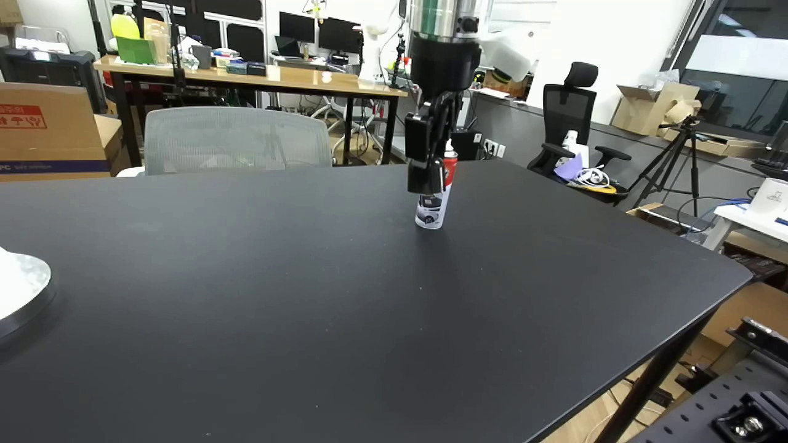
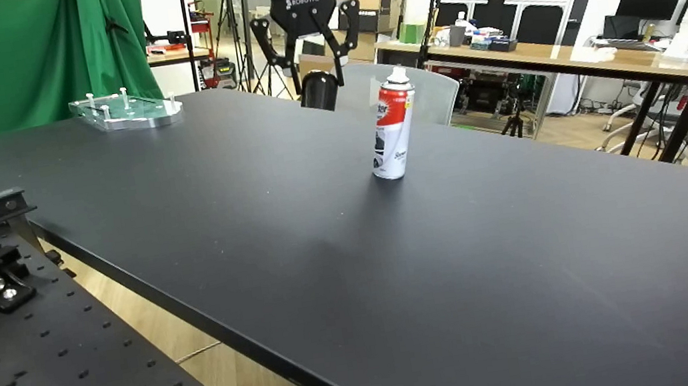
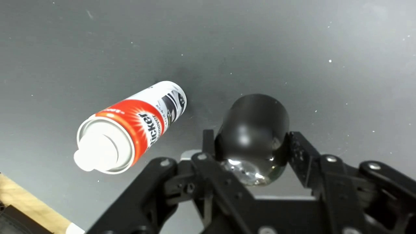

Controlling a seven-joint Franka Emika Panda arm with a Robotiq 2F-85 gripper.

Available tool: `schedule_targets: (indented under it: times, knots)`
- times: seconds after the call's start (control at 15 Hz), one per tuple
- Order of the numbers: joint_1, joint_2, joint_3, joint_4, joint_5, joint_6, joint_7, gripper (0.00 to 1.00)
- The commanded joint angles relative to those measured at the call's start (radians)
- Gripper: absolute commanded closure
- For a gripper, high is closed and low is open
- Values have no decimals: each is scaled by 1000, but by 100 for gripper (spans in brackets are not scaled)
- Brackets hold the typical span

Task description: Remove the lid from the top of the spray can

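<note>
The lid (image 3: 255, 130), a dark glossy round cap, is held between the two fingers of my gripper (image 3: 252, 143) in the wrist view. It also shows in both exterior views (image 2: 319, 93) (image 1: 423, 178), raised above the table. My gripper (image 2: 318, 81) is shut on it, one finger on each side. The spray can (image 2: 391, 132), red above and white below, stands upright on the table with its white nozzle top bare. In the wrist view the can (image 3: 139, 123) lies left of the lid, apart from it. In an exterior view the gripper and lid hide part of the can (image 1: 431, 209).
The dark table (image 1: 277, 295) bears the can. A clear plate with white posts (image 2: 127, 112) lies at the table's far end. A grey mesh chair (image 1: 237, 138) stands behind the table. A black perforated mounting plate (image 2: 72, 366) is beside the near edge.
</note>
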Motion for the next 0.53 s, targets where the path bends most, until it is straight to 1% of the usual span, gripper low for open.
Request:
schedule_targets:
  times: [0.0,0.2,0.33,0.47]
  knots:
    - [0,-6,-16,4,-59,5,55,66]
    - [0,55,-37,39,-132,17,102,66]
    - [7,99,-62,65,-202,34,165,66]
    - [14,148,-80,87,-229,55,208,66]
